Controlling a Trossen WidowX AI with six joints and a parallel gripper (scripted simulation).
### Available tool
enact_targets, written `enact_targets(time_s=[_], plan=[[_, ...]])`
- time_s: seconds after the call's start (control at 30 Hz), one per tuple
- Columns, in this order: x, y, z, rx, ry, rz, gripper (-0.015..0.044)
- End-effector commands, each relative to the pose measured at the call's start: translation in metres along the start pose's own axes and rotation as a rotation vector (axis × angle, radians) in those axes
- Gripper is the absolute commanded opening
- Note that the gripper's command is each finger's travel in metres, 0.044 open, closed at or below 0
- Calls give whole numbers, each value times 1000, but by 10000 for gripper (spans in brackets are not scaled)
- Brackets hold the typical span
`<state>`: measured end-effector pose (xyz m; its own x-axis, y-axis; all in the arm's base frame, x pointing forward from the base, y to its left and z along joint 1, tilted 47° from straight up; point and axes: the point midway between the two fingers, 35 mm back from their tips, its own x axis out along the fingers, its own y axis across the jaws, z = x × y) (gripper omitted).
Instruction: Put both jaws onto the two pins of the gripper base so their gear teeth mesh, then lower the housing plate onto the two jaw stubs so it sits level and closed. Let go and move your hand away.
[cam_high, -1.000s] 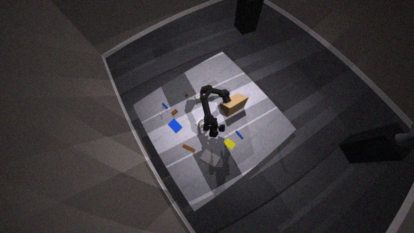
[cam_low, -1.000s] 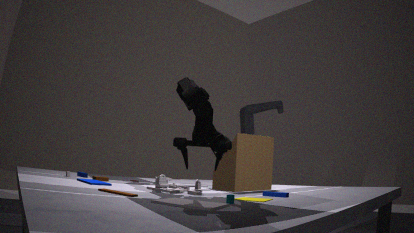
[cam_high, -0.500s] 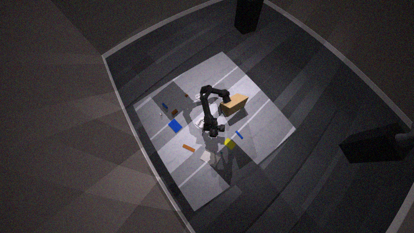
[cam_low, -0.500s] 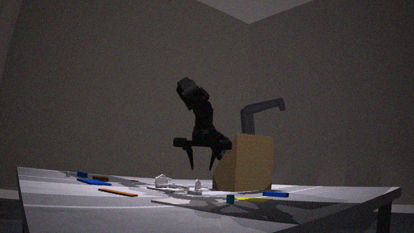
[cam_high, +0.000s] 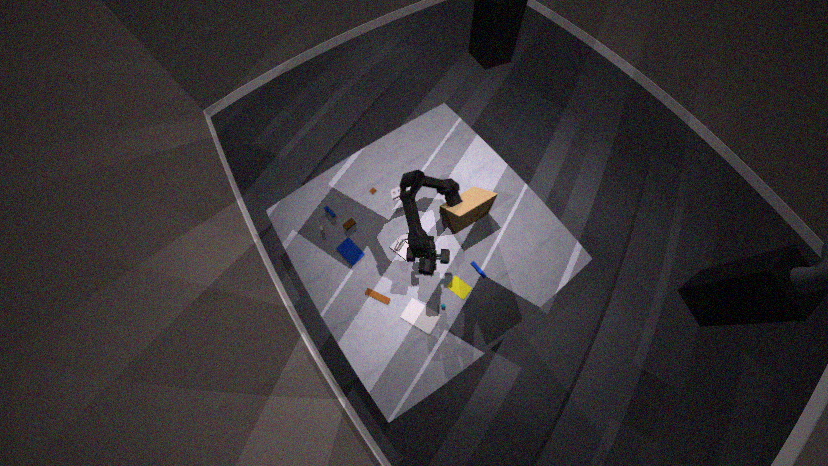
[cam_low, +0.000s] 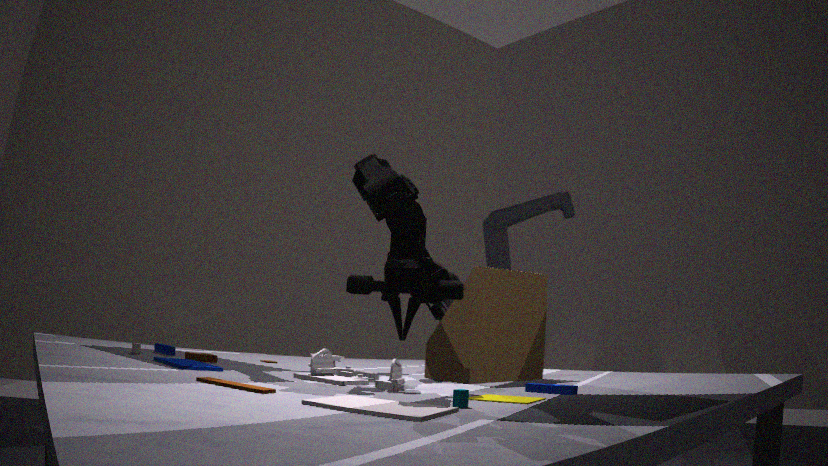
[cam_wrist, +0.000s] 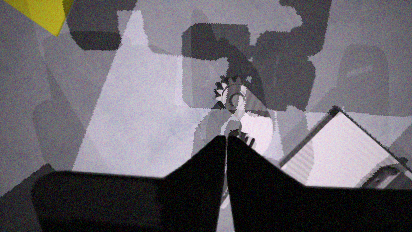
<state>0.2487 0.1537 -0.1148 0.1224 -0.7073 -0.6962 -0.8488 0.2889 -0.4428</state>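
Top: arm (cam_high: 412, 217) over the desk's (cam_high: 515, 231) (cam_low: 144, 408) middle; assembly unconfirmed.
Exterior: pincer (cam_low: 402, 338) (cam_wrist: 226, 144) pressed together, empty, above the white parts (cam_low: 324, 364), inward of the near edge.
Wrist: toothed jaw (cam_wrist: 257, 127) lies off the base; mounting and covering remain.

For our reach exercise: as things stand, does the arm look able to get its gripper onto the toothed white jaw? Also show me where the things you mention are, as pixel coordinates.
Probably yes: the gripper (cam_low: 402, 337) (cam_wrist: 226, 144) hangs above the white jaw (cam_wrist: 257, 127) with nothing visible between. But its fingers are shut on nothing, so they would need to open first.
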Motion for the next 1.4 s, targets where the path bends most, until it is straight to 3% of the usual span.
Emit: enact_targets(time_s=[0.0,0.33,0.9,1.37], plan=[[0,0,0,0,0,0,0],[0,0,0,0,0,0,0],[0,0,0,0,0,0,440],[0,0,0,0,0,0,440]])
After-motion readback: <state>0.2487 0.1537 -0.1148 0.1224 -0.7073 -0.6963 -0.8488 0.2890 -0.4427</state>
